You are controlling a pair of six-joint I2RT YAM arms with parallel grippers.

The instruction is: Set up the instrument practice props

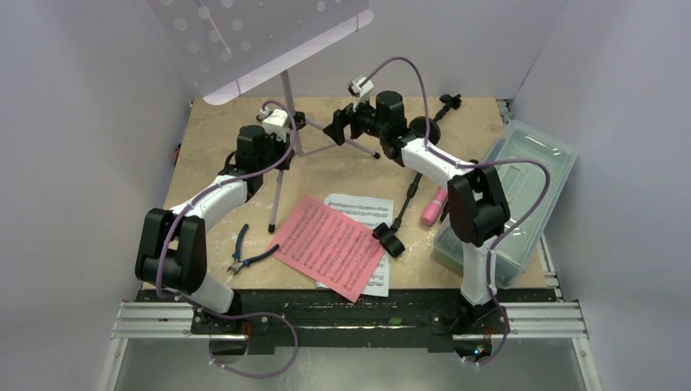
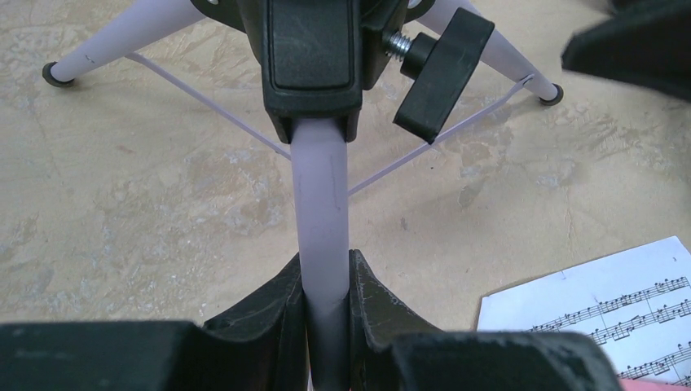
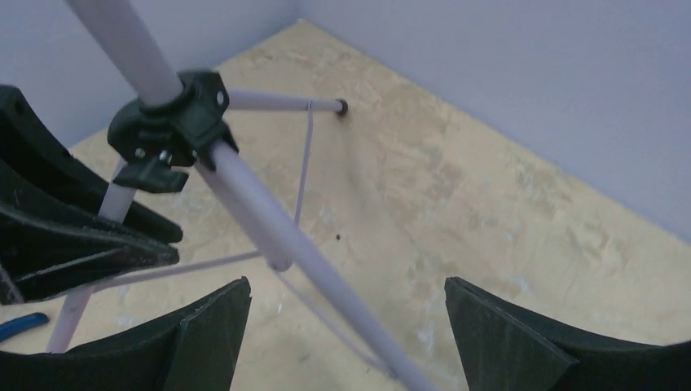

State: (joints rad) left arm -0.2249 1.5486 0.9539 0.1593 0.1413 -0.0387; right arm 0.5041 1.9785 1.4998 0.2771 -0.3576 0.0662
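The lavender music stand (image 1: 269, 41) is upright at 12 o'clock on the bench (image 1: 208, 134). The left hand (image 2: 326, 281) pinches one of its tripod legs close to the black collar (image 2: 314, 57). The right hand (image 3: 346, 305) is spread wide, with nothing between its fingers. At 6 o'clock a pink page (image 1: 330, 244) lies over a white page (image 1: 363, 210) of printed notes. At 3 o'clock a pink microphone (image 1: 432, 208) lies beside the clear tub (image 1: 521, 195). Blue-handled pliers (image 1: 244, 252) lie at 8 o'clock.
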